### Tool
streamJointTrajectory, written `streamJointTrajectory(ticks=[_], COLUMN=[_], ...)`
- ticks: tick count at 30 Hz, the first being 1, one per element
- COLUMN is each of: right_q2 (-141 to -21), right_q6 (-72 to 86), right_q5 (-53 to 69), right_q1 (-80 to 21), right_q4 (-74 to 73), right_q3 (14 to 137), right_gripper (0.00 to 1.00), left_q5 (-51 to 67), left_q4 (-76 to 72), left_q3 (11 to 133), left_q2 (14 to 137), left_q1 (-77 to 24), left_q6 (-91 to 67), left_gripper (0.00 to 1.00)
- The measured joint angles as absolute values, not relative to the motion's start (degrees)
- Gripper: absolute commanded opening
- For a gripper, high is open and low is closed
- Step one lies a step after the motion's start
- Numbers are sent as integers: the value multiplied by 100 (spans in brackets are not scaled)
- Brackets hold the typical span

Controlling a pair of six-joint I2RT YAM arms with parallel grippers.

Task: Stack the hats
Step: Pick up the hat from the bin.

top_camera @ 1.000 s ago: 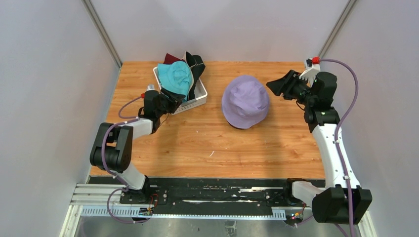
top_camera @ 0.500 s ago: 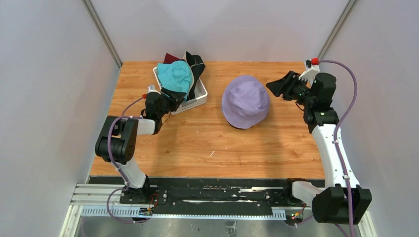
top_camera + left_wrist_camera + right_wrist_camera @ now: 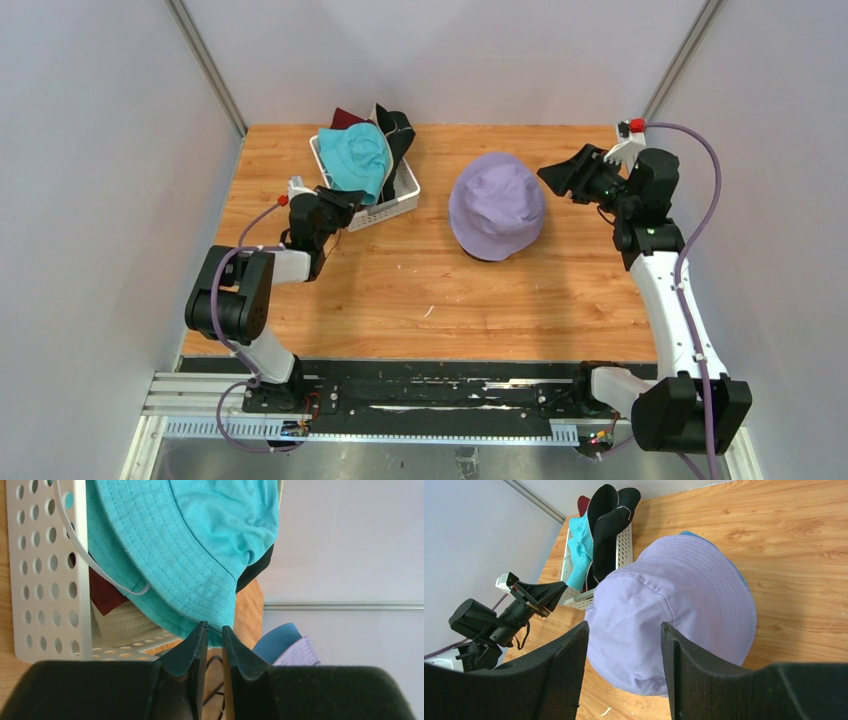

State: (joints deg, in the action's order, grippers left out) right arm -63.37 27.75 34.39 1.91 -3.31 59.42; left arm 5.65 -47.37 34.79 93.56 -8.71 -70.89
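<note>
top external and wrists: left pincer (image 3: pixel 345 197) at the teal hat (image 3: pixel 355 158)

in the top external view a white perforated basket (image 3: pixel 398 208) sits at the far left of the wooden counter (image 3: pixel 450 290). the teal hat lies heaped on top of it, its brim spilling over the near rim. a black hat (image 3: pixel 398 130) stands on edge along the basket's right side and a dark red hat (image 3: pixel 345 117) peeks out behind the teal one. the left wrist view also shows a beige hat (image 3: pixel 125 625) low inside the basket. in that view the left pincer is drawn nearly together, leaving only a slit, and the hanging edge of the teal brim sits just beyond its tips, not pinched.

the lavender hat (image 3: pixel 497 205) rests crown up near the middle of the counter, well apart from the basket. a blue hat (image 3: pixel 280 636) shows as a sliver beneath it. the right pincer (image 3: pixel 550 175) hangs just to the right of the lavender hat, pointing at it. its fingers are spread wide with nothing between them, clear of the fabric.
</note>
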Motion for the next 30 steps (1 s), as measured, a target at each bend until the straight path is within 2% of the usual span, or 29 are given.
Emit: streamJointTrajectory(ticks=[4, 10, 30], right_q2=[-6337, -6337, -6337], right_q6=[2786, 2790, 2816], right_q5=[3444, 3444, 3444], right_q1=[191, 191, 189], right_q4=[-325, -320, -281], right_q3=[5940, 5937, 5889], right_gripper=[54, 54, 54], left_q5=[613, 628, 860], left_q4=[-4818, -4917, -5349], left_q3=[3496, 3479, 3114], left_q2=[9378, 9389, 9408], left_q1=[-871, -871, -943], left_q6=[-7137, -7188, -7516], left_gripper=[27, 38, 40])
